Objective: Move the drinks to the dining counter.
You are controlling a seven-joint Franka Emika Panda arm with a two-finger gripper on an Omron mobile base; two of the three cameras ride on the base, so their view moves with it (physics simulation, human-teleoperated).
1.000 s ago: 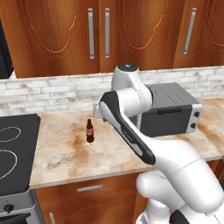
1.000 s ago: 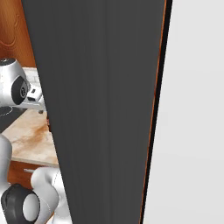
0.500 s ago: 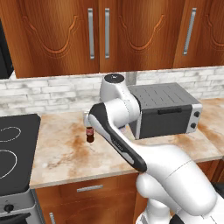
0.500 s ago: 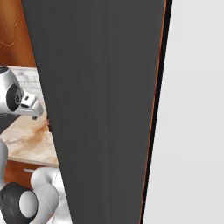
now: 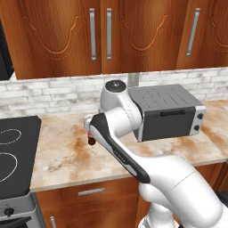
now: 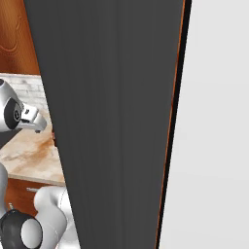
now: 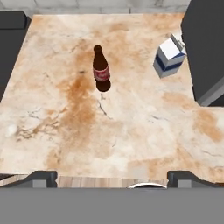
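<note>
We look down through our hand camera at a marbled stone counter where both drinks wait. The cola bottle stands upright at about eleven o'clock from the middle of the view, its red label facing us. The milk carton sits at about one o'clock, well apart from the bottle and just beside the dark toaster at the right edge.

Our gripper hangs above the near edge of the counter with its fingers spread wide and nothing between them, a stance that we judge suits a descent onto the bottle, the nearer and freer of the two.

From the left base camera, the arm's forearm crosses in front of the cola bottle, so only its lower part shows at about nine o'clock from the toaster. The stove lies farther left, under the brown wall cupboards.

From the right base camera, a tall dark panel blocks most of the scene.

Neither drink has yet been lifted. We judge the carton the harder pick, crowded as it is against the toaster.
</note>
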